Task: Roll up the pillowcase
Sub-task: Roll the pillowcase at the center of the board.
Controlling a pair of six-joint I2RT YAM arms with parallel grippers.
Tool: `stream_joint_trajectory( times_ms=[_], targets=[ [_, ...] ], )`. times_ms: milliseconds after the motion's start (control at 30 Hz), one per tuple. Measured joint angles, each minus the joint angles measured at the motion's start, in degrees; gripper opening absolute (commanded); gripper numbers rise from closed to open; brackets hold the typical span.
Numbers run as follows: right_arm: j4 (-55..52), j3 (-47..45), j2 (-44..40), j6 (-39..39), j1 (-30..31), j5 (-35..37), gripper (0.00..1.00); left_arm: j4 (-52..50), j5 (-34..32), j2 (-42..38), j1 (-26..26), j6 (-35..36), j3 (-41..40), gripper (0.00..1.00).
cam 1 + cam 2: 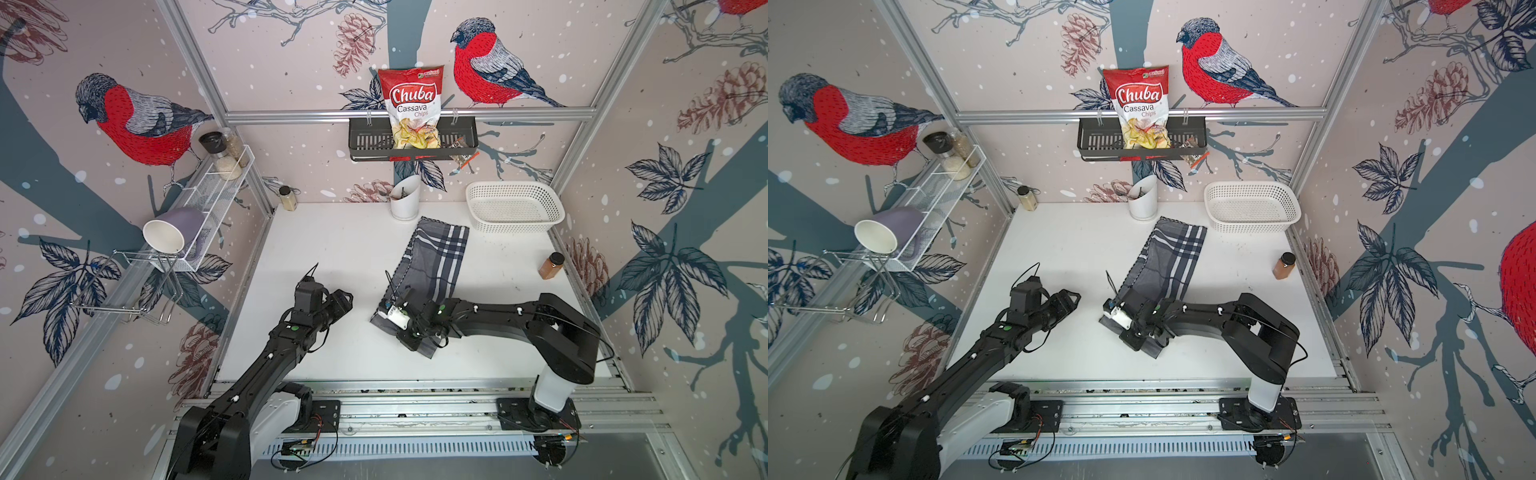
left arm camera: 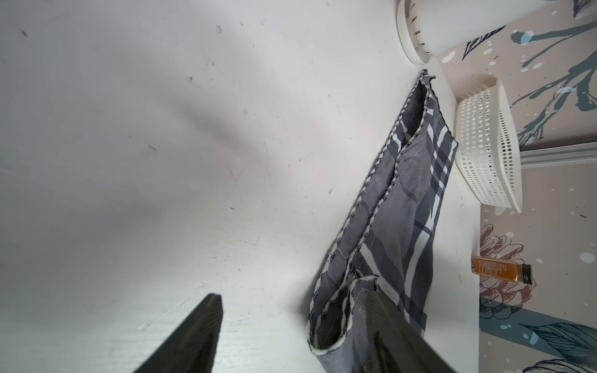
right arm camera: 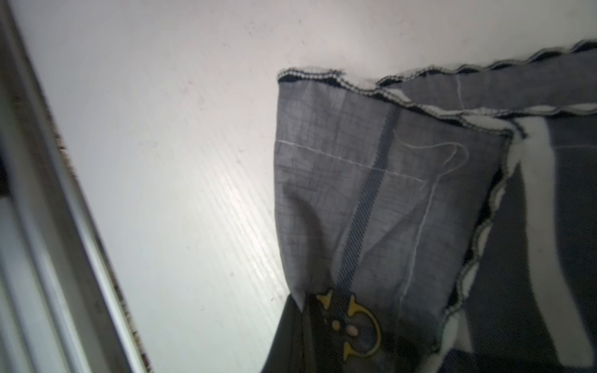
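The pillowcase point(image 1: 436, 257) point(image 1: 1173, 257), grey plaid with scalloped dark edging, lies folded into a long strip running diagonally from the back of the white table toward the front. My right gripper point(image 1: 385, 311) point(image 1: 1113, 309) is shut on its near end. In the right wrist view the pillowcase point(image 3: 371, 181) is pinched and bunched in the right gripper point(image 3: 310, 306). My left gripper point(image 1: 345, 297) point(image 1: 1073, 297) hovers open just left of that end, holding nothing. In the left wrist view the left gripper point(image 2: 292, 297) has the folded pillowcase point(image 2: 403, 210) edge beside one finger.
A white perforated basket point(image 1: 515, 208) and a white utensil holder point(image 1: 405, 203) stand at the back by the cloth's far end. A brown spice bottle point(image 1: 550, 266) is at the right edge, a small jar point(image 1: 287, 198) in the back left corner. A wire rack with a mug point(image 1: 166, 237) lines the left wall.
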Motion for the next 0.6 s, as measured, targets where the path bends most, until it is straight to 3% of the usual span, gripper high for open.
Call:
stream_joint_trajectory(
  times_ms=[100,300,400,600],
  targets=[
    [-1.6,1.8,0.7,1.0,-4.0,-13.8,0.0,0.3,1.1,-1.1,0.0,1.7,0.5,0.72],
    [-5.9,8.0,7.4,0.7,-12.3,-32.3,0.0,2.2,1.5,-0.6,-4.8,5.8,3.9,0.71],
    [-8.9,10.8,11.4,-0.9,-16.2,-37.0,0.0,5.1,1.4,1.0,-8.5,7.5,5.3,0.71],
    [-14.0,14.5,16.5,-3.7,-20.8,-40.9,0.0,10.7,2.0,7.2,-10.7,8.7,4.6,0.71]
  ],
)
